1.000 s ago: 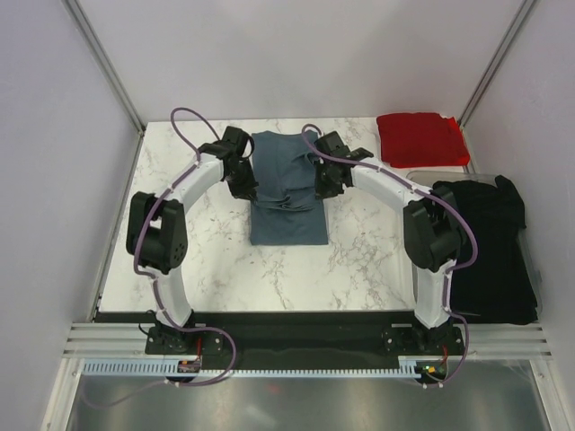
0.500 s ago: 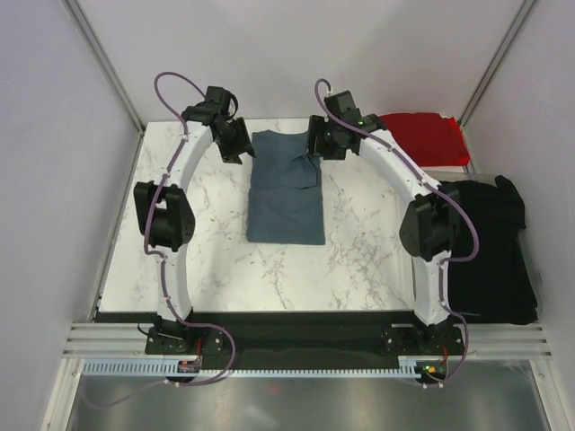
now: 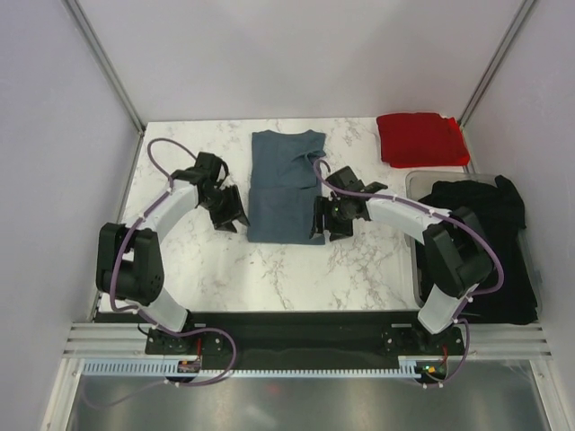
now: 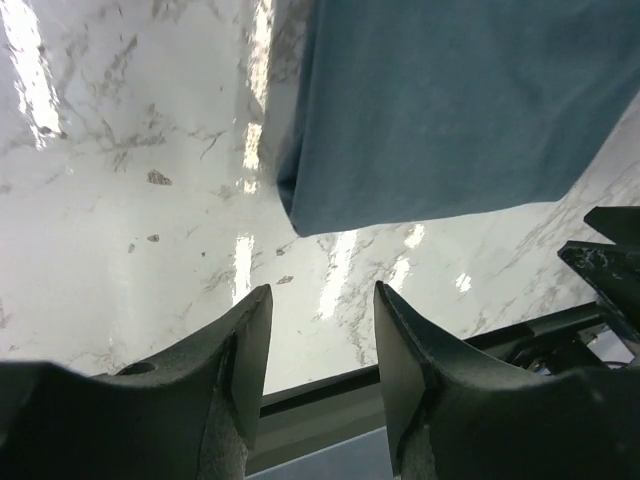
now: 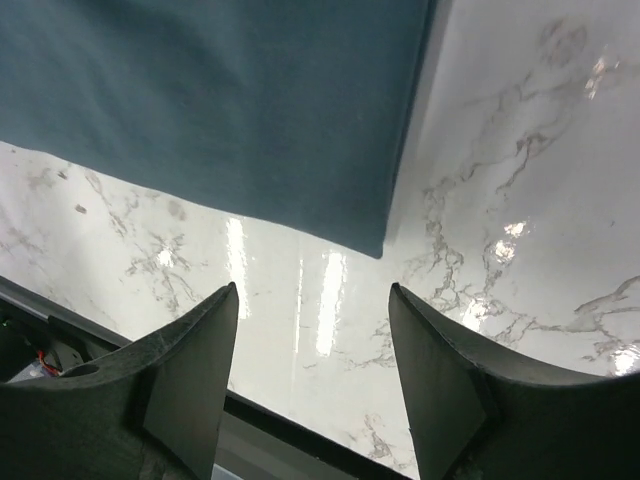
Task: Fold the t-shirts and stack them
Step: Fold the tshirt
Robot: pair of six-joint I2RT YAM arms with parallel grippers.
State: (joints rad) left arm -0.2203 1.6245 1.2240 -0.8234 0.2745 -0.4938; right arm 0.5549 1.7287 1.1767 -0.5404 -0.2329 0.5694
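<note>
Item: slate blue-grey t-shirt (image 3: 286,184), folded to a long strip, lying flat. Left gripper (image 3: 230,215) and right gripper (image 3: 322,221): jaws open, empty, just beside its near corners. Pinch both corners evenly, through all layers, so you carry the hem square to the collar.

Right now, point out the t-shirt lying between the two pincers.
The blue-grey t-shirt, lying centrally; the red t-shirt sits far back right, the black t-shirts are piled at the right.
</note>
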